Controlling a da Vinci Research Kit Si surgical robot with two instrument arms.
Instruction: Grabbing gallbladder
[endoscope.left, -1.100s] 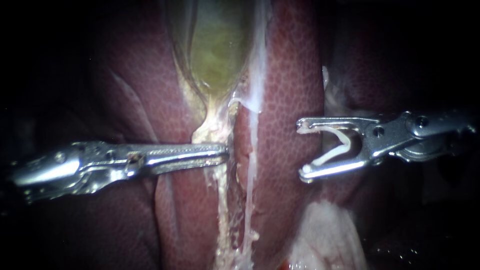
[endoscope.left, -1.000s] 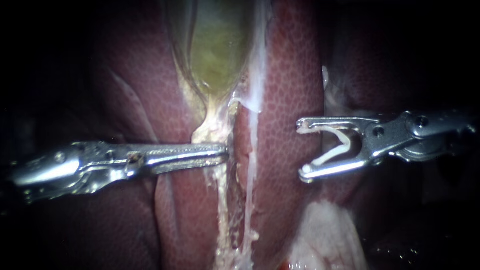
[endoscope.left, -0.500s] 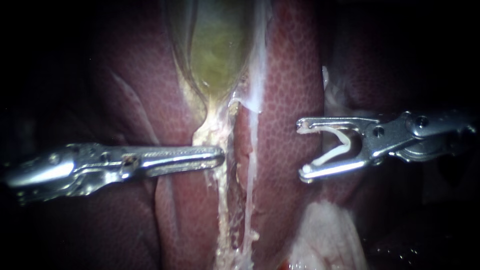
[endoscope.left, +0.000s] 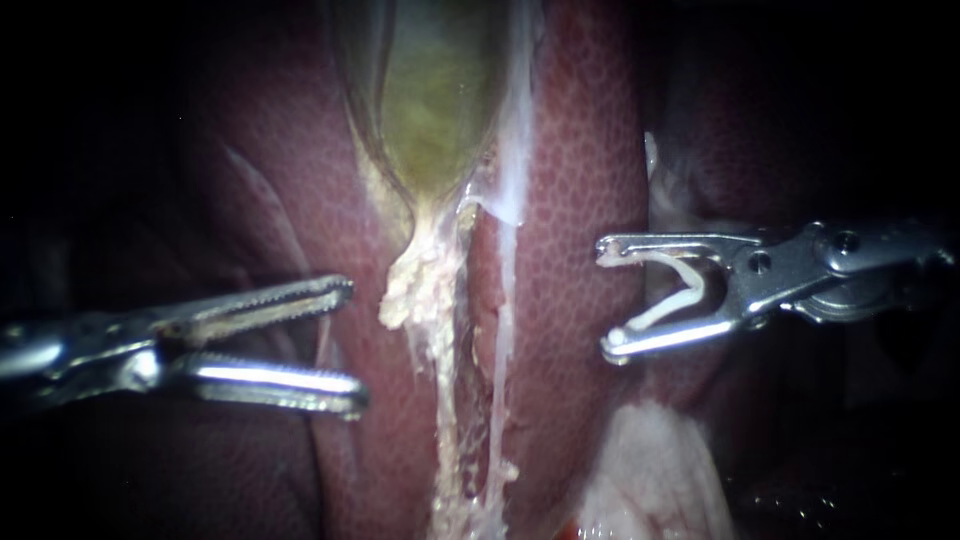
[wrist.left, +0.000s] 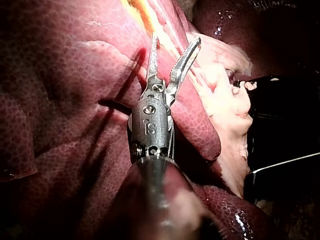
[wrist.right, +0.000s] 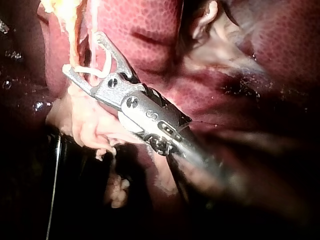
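Closing too low, only frayed pale strands (endoscope.left: 410, 290) under the greenish-yellow gallbladder sac (endoscope.left: 435, 100) would be caught and torn. The sac is lodged between dark red liver lobes (endoscope.left: 580, 150). The slender steel left instrument's (endoscope.left: 352, 345) hand is spread beside its neck, untouching; a white curved clip (endoscope.left: 670, 295) is pinched by the right instrument's (endoscope.left: 603, 300) hand.

Liver (endoscope.left: 580, 180): dark red, mottled. Pale ragged strand (endoscope.left: 442, 420) in liver's groove. Whitish fat lump (endoscope.left: 650, 470) at liver's lower edge. Bent white clip (endoscope.left: 660, 311) over liver's edge.
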